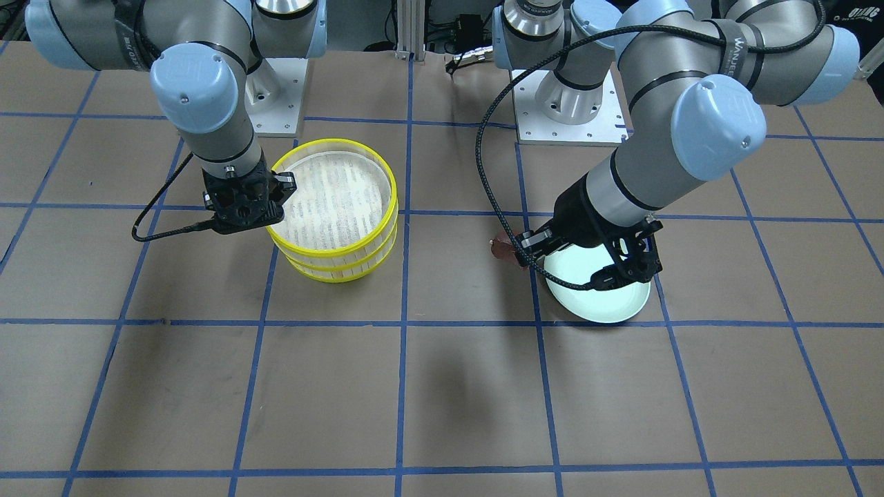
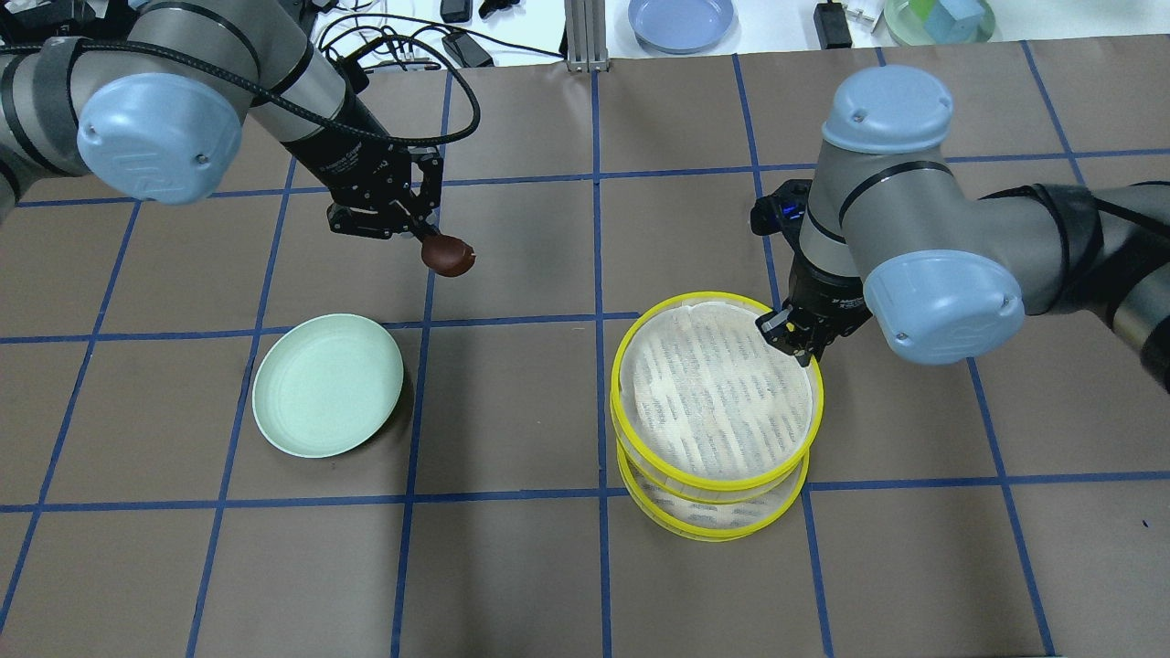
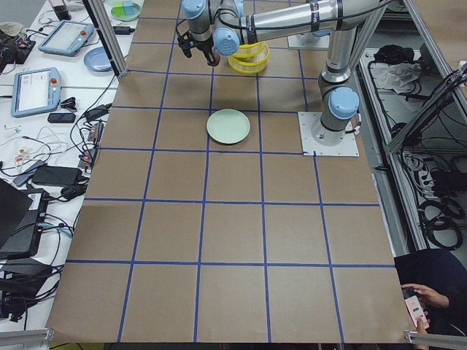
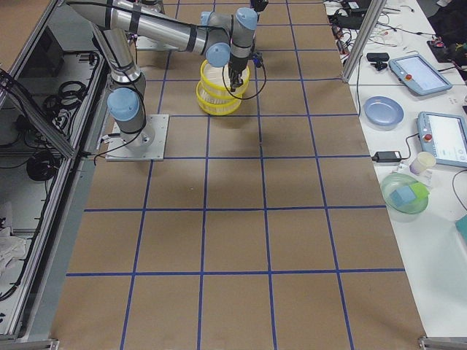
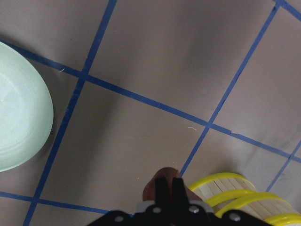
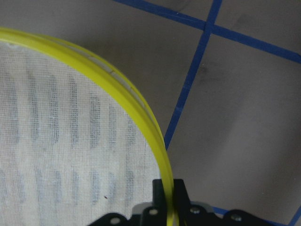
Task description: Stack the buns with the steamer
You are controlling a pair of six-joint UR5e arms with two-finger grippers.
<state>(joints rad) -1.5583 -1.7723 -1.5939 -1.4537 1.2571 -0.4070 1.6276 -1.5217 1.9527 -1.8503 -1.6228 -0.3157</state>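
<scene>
My left gripper point(image 2: 430, 239) is shut on the dark reddish-brown bun point(image 2: 448, 257) and holds it above the table, beyond the mint-green plate point(image 2: 327, 384). The bun also shows in the left wrist view point(image 5: 150, 188) between the fingers. My right gripper point(image 2: 793, 336) is shut on the yellow rim of the steamer's top tier point(image 2: 713, 393). That tier sits offset over the lower tier point(image 2: 722, 523). The right wrist view shows the rim point(image 6: 117, 89) running between the fingers. The top tier's floor is bare. The cream-white bun is hidden.
The plate point(image 1: 601, 304) is bare, under the left arm. A black cable point(image 1: 494, 200) hangs by the left wrist. The arm bases point(image 1: 570, 114) stand at the robot's side. A blue dish point(image 2: 681, 20) and a bowl point(image 2: 937, 18) sit beyond the table's far edge.
</scene>
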